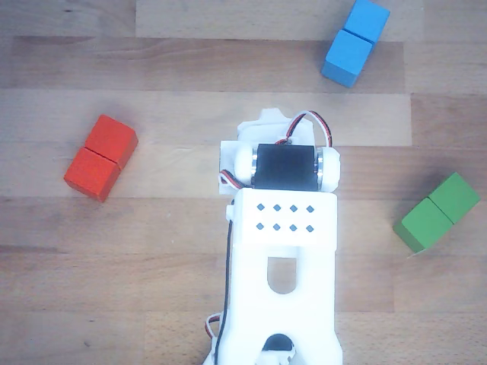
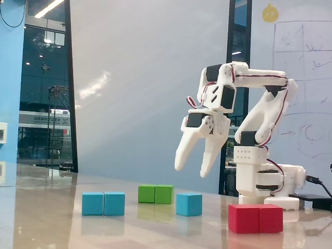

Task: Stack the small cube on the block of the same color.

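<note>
In the fixed view the block (image 2: 104,203) lies farthest left on the desk (image 2: 46,228), with a second double block (image 2: 156,194) behind it and to its right. The small cube (image 2: 189,204) sits just right of that one and nearer the camera, apart from both. A third double block (image 2: 256,218) lies farthest right and closest to the camera, in front of the arm's base (image 2: 264,184). The gripper (image 2: 192,165) hangs above the desk, over the small cube. In the other view the block (image 1: 355,42) lies at the top right, one double block (image 1: 101,157) at the left and another (image 1: 437,212) at the right, the arm (image 1: 281,251) between them.
</note>
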Tool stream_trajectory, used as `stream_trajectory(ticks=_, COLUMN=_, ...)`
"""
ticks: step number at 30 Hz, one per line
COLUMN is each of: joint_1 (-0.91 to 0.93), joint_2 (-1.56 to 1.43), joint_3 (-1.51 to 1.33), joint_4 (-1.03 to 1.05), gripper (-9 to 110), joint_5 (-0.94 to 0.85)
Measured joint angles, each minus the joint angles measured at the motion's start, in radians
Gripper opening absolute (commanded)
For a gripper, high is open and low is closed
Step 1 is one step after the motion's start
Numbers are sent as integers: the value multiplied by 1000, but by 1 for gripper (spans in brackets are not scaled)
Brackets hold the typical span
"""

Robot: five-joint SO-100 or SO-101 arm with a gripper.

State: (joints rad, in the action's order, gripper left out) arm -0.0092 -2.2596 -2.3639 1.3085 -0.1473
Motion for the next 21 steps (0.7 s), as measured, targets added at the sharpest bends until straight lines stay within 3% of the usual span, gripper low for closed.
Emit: stream_trajectory(ticks=21, joint_1=11, joint_2=288, joint_3=0, joint_4=-130, gripper=29, joint_5=0)
